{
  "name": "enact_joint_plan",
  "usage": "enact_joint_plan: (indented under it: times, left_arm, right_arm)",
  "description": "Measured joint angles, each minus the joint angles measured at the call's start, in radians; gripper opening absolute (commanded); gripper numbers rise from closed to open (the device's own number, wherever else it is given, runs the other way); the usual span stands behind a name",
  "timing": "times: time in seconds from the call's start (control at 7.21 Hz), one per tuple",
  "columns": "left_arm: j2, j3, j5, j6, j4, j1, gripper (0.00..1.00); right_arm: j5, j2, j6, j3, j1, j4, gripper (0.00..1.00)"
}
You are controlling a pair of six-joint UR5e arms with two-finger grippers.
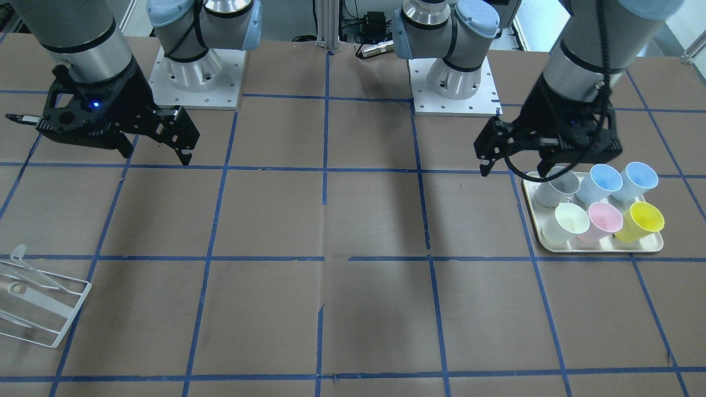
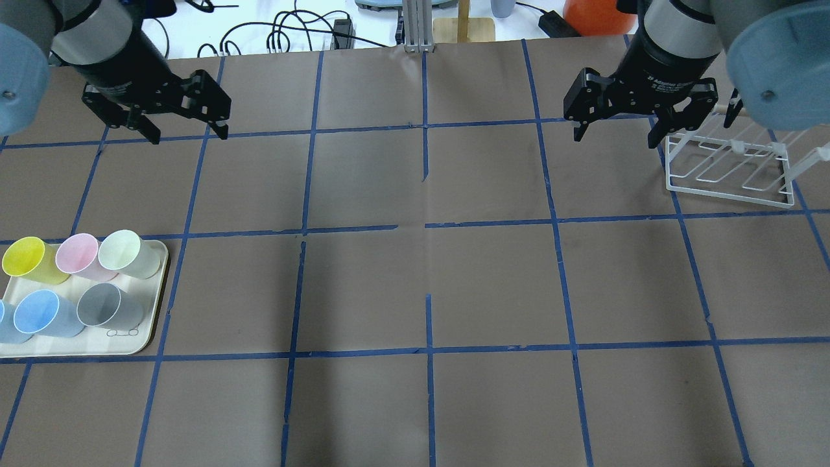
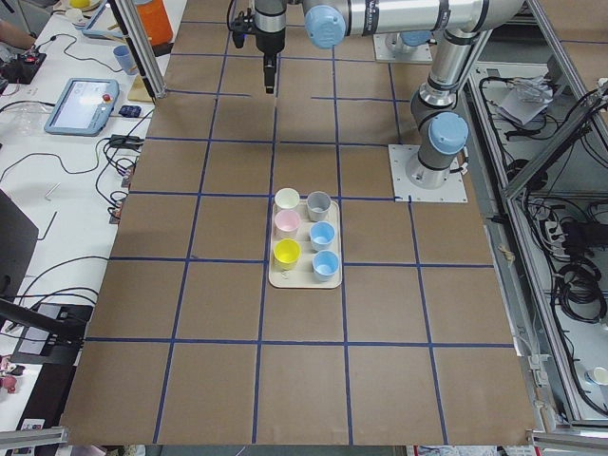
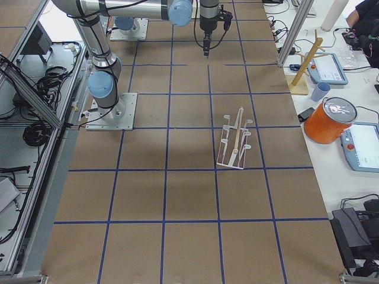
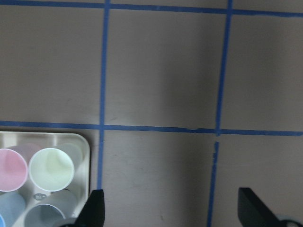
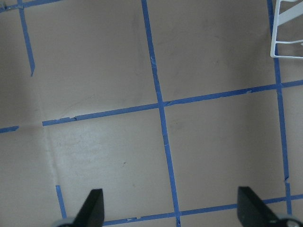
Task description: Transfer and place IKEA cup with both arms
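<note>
Okay so, I'm hanging both arms in the air over the desk point(image 2: 493, 285) and I'm holding nothing at all. My left arm point(image 2: 97, 39) is hovering over my left side of the desk with its jaws spread wide. The wrist camera there is showing both fingertips point(image 5: 96, 208) far apart, with only bare desk between them. My right arm point(image 2: 674, 45) is doing the same on the other side, jaws gaping wide over bare desk, empty too.

The IKEA cup point(image 2: 26, 259), the bright yellow one, is sitting upright, mouth up, on the cream tray point(image 2: 152, 324) at my left end of the desk. It's occupying the tray corner that's farthest from my base and outermost. It's pressing right up beside the pink cup point(image 2: 78, 254), though I can't tell whether they're actually touching. A pale cream cup point(image 2: 126, 251) is closing off that row after the pink one. The row nearer to me is holding two blue cups point(image 2: 42, 312) and a grey cup point(image 2: 104, 306). My left jaws are hovering well apart from all of them, up in the air and off the tray's inner side.

Over on my right, a white wire rack point(image 2: 726, 165) is sitting on the desk, near where my right jaws are hovering, not touching them.
</note>
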Motion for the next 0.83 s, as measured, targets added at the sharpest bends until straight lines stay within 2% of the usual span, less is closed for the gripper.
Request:
enact_joint_plan:
  times: [0.28, 0.83]
  left_arm:
    - [0.029, -0.014, 0.003, -0.021, -0.012, -0.045, 1.0]
    - [0.053, 0.03, 0.033, -0.035, -0.129, -0.035, 1.0]
  right_arm:
    - [0.0, 0.0, -0.006, 0.0, 0.0, 0.001, 1.0]
    - [0.01, 0.001, -0.008, 0.0, -0.001, 0.001, 1.0]
